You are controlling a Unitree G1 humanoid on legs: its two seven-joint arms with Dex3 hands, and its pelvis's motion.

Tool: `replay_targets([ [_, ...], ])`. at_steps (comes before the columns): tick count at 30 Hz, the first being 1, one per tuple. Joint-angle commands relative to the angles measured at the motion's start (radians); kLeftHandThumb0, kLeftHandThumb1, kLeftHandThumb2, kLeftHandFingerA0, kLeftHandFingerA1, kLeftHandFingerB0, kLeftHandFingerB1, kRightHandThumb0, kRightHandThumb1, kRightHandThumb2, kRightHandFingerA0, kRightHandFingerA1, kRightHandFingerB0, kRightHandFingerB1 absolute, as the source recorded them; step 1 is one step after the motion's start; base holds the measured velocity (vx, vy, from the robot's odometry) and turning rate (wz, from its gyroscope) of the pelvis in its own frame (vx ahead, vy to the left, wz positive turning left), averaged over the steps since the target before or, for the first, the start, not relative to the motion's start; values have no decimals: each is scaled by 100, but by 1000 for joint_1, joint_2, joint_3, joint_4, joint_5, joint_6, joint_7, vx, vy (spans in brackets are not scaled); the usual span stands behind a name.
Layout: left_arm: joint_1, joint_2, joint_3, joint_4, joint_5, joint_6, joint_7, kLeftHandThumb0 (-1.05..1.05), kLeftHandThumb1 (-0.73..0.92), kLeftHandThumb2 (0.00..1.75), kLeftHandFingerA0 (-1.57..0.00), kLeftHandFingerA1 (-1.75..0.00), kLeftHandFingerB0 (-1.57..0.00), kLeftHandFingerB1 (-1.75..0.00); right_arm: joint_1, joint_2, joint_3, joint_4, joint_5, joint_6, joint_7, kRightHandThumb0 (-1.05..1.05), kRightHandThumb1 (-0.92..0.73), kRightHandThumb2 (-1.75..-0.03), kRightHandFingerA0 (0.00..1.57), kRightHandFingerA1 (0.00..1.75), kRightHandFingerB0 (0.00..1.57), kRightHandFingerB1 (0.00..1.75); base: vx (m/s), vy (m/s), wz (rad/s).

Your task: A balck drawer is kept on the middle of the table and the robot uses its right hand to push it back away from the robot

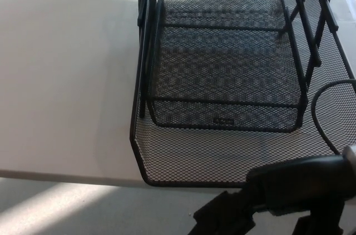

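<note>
The black mesh drawer (222, 154) lies at the near edge of the white table (67, 79), pulled out from its wire rack. Its front rim (194, 182) hangs over the table's near edge. A smaller mesh tray (222, 57) sits above it in the rack. My right hand (225, 218) comes in from the bottom right, just below and in front of the drawer's front rim. It holds nothing, and its fingers are apart. My right forearm (306, 182) crosses the drawer's front right corner. My left hand does not show.
The rack's black uprights (146, 34) stand along the drawer's left and right sides. A black cable (315, 107) loops over the drawer's right part. The table's front edge (67, 176) runs across the lower left, with sunlit floor (72, 207) below it.
</note>
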Motion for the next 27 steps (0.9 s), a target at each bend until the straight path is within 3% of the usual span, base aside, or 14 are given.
replay_targets([
  [1,-4,13,-4,12,17,-22,-18,-57,72,62,-40,-36,-28,-31,-139,19,123,132,-29,215,105,-65,-75,-64,36,36,26,30,0,0,0],
  [6,-6,14,-4,16,17,-21,-23,-57,75,62,-39,-35,-28,-31,-176,31,178,180,-65,240,108,-64,-77,-63,37,35,27,30,0,0,0],
  [7,-5,15,-7,15,21,-26,-20,-57,75,61,-41,-35,-30,-31,-191,34,202,196,-87,239,112,-68,-64,-90,29,46,21,42,0,0,0],
  [8,-4,15,-8,15,22,-28,-18,-57,75,61,-41,-35,-30,-31,-195,34,207,199,-92,238,114,-68,-64,-90,29,46,21,42,0,0,0],
  [9,-5,16,-8,15,23,-28,-18,-58,75,62,-42,-36,-30,-31,-201,35,213,203,-94,241,114,-65,-75,-64,36,35,26,30,0,0,0],
  [16,-4,15,-10,11,22,-27,-20,-56,75,63,-42,-36,-31,-31,-260,47,228,236,-102,300,124,-65,-74,-63,36,35,26,30,0,0,0],
  [17,-4,15,-10,12,22,-30,-18,-57,74,62,-43,-35,-32,-31,-267,48,225,237,-103,300,127,-68,-62,-90,28,46,21,42,0,0,0],
  [21,-9,10,-10,25,22,-32,-20,-56,75,63,-42,-35,-32,-32,-307,53,210,257,-117,297,142,-69,-63,-90,28,47,21,42,0,0,0],
  [25,-9,13,-10,24,22,-37,-19,-56,74,61,-43,-36,-32,-32,-333,56,204,267,-130,304,150,-68,-63,-90,28,46,21,42,0,0,0],
  [26,-7,14,-8,23,20,-37,-20,-56,75,62,-42,-36,-32,-32,-346,61,204,281,-134,304,156,-65,-75,-63,34,34,25,30,0,0,0],
  [27,-6,14,-8,23,20,-37,-20,-56,75,62,-42,-36,-32,-32,-351,63,204,287,-136,304,159,-65,-75,-63,34,34,25,30,0,0,0],
])
